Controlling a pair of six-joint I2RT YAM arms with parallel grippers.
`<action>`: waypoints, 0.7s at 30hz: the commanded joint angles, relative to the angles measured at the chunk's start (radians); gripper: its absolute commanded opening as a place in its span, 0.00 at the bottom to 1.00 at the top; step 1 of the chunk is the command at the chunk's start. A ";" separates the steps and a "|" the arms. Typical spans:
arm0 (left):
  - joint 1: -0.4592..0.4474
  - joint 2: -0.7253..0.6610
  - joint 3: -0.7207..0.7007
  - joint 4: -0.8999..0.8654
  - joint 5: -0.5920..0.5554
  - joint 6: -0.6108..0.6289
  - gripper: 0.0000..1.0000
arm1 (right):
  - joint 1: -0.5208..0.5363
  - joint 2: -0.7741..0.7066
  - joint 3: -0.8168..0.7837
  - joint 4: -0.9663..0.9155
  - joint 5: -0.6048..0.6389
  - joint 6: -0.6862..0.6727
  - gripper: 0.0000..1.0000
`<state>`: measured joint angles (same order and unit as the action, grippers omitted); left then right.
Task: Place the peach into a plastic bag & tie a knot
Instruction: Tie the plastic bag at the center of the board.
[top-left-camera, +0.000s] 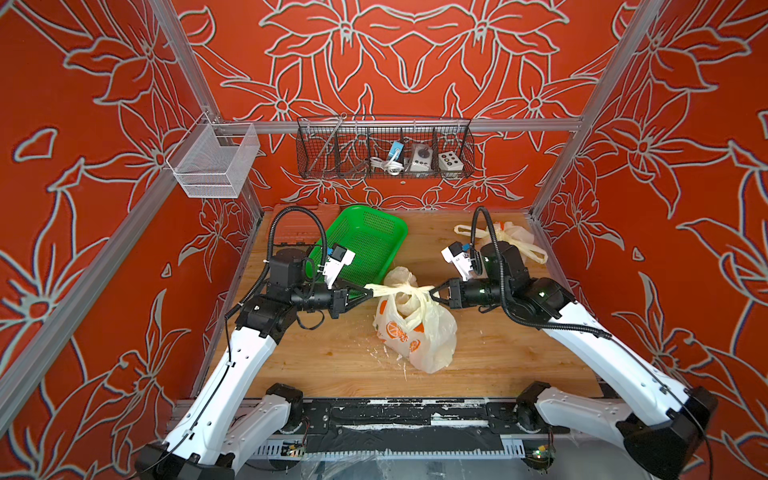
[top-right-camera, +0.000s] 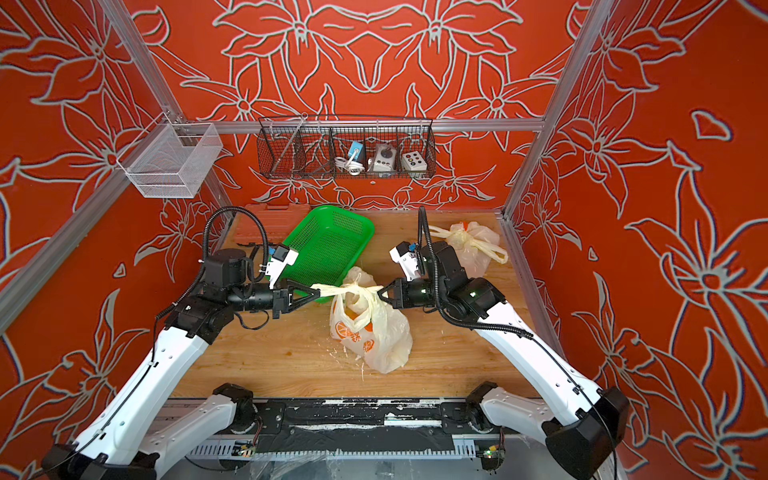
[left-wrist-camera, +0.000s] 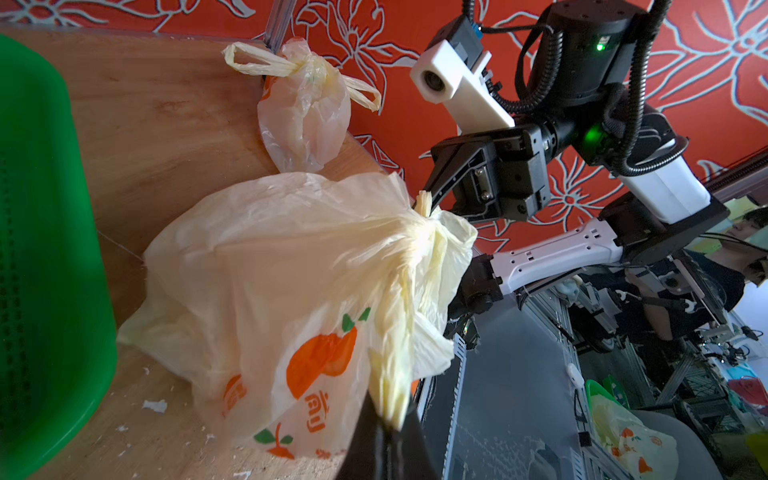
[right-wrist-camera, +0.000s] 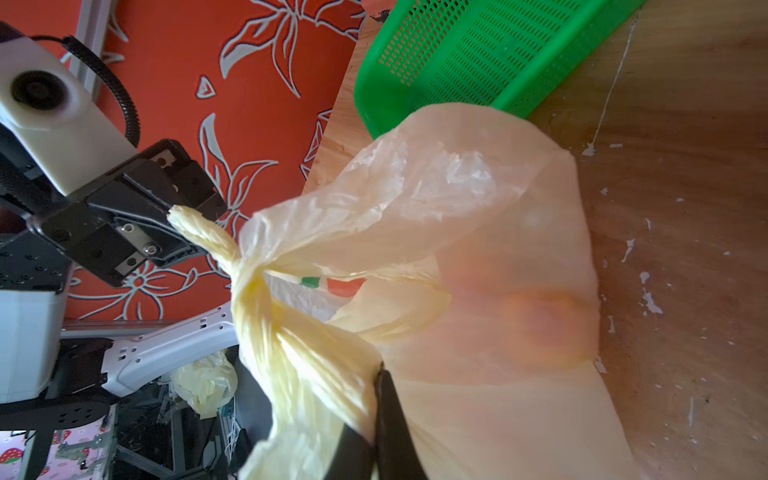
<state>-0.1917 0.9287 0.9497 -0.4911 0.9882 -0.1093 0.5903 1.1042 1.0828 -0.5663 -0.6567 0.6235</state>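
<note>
Left gripper (top-left-camera: 370, 292): jaws closed on the twisted left handle end of the plastic bag (top-left-camera: 419, 336); handle drawn taut above the table (top-left-camera: 324, 353). Green basket (top-left-camera: 365, 239): behind the left gripper, toward the back wall; just beside the bag. Plastic bag: resting on the table at centre, between the two grippers; handles crossed into a knot (top-left-camera: 409, 289) above the bag body. Peach (right-wrist-camera: 540, 328): inside the bag; visible through the film as an orange shape in the right wrist view. Right gripper (top-left-camera: 432, 293): jaws closed on the right handle end, beside the knot. Second bag (top-left-camera: 513, 241): tied; back right corner; well apart.
</note>
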 joint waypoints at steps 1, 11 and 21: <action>0.043 0.010 -0.004 -0.036 -0.029 -0.012 0.00 | -0.049 -0.019 -0.021 -0.082 0.024 -0.053 0.00; 0.244 -0.046 -0.216 0.025 -0.193 -0.166 0.00 | -0.403 -0.144 -0.250 -0.145 0.312 0.043 0.00; 0.269 -0.005 -0.250 0.140 -0.200 -0.230 0.00 | -0.478 -0.105 -0.266 -0.073 0.281 0.039 0.00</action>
<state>0.0223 0.9142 0.6991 -0.4232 0.8963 -0.3122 0.1738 0.9836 0.8204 -0.6582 -0.5426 0.6415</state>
